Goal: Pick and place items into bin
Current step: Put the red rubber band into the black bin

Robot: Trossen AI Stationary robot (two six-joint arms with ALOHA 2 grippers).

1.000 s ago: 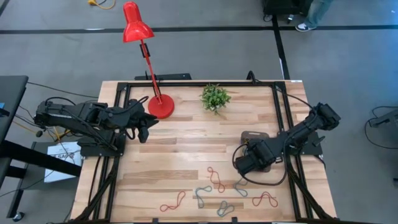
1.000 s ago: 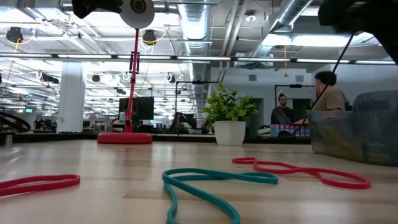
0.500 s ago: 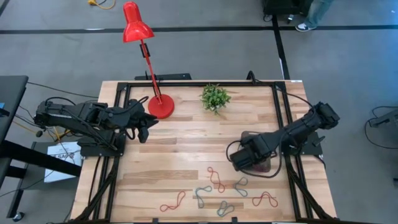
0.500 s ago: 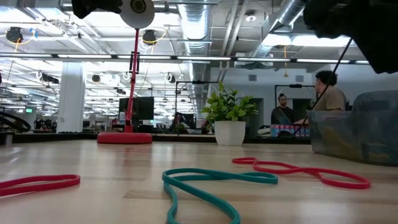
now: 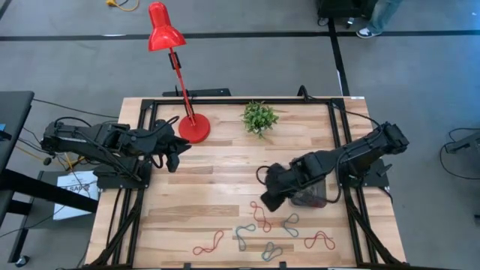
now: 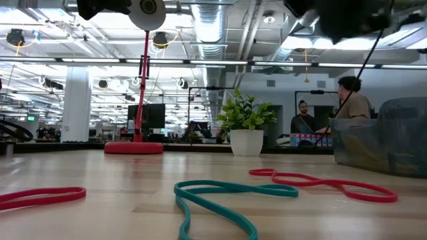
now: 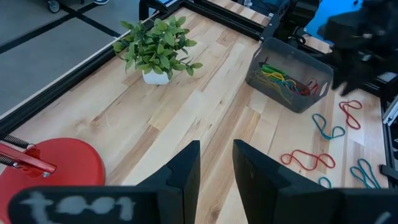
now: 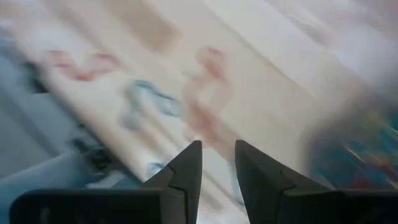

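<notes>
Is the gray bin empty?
No, the left wrist view shows the bin already holding a tangle of yellow, green and red bands.

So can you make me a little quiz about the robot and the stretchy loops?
1. True or false: the bin already has loops inside.
2. Which gripper is out over the table near the loose loops: A) left gripper or B) right gripper?
3. Fill in: the plant stands beside the red ____.

Key
1. True. The left wrist view shows yellow, green and red loops in it.
2. B. The right gripper hangs by the red loop, empty, fingers apart; the left one waits near the lamp.
3. lamp
</notes>
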